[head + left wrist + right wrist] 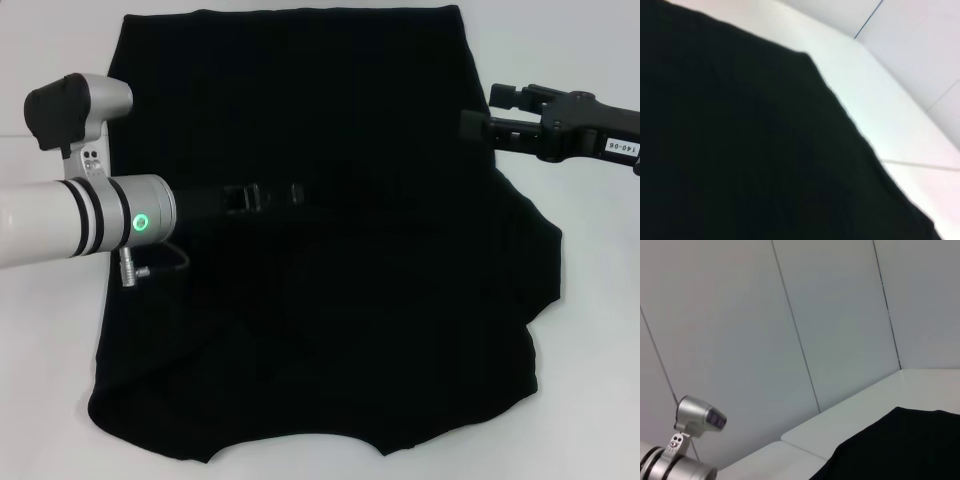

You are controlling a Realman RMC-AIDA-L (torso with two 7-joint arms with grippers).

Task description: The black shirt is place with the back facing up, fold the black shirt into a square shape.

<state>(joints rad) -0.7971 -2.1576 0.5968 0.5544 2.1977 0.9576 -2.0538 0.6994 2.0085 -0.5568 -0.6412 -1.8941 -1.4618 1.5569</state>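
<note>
From the head camera I see the black shirt (330,250) spread flat on the white table (40,420), covering most of it; the far edge is straight, the near edge is wavy and uneven, and its right side bulges outward. My left arm (80,215) comes in from the left with a green light ring lit on the wrist, and the left gripper (262,194) sits over the middle of the shirt, black on black, so I cannot tell whether its claw is apart or together, or whether it touches the cloth. The right gripper (478,127) is at the shirt's right edge near the far corner; its claw is apart. A small white label on the right arm reads "140-06" (as best I can read it). The left wrist camera shows mostly shirt (740,150) with a strip of table (880,100) beyond its edge. The right wrist camera shows wall panels, a shirt corner (900,450) on the table, and the left arm (685,440) farther off.
</note>
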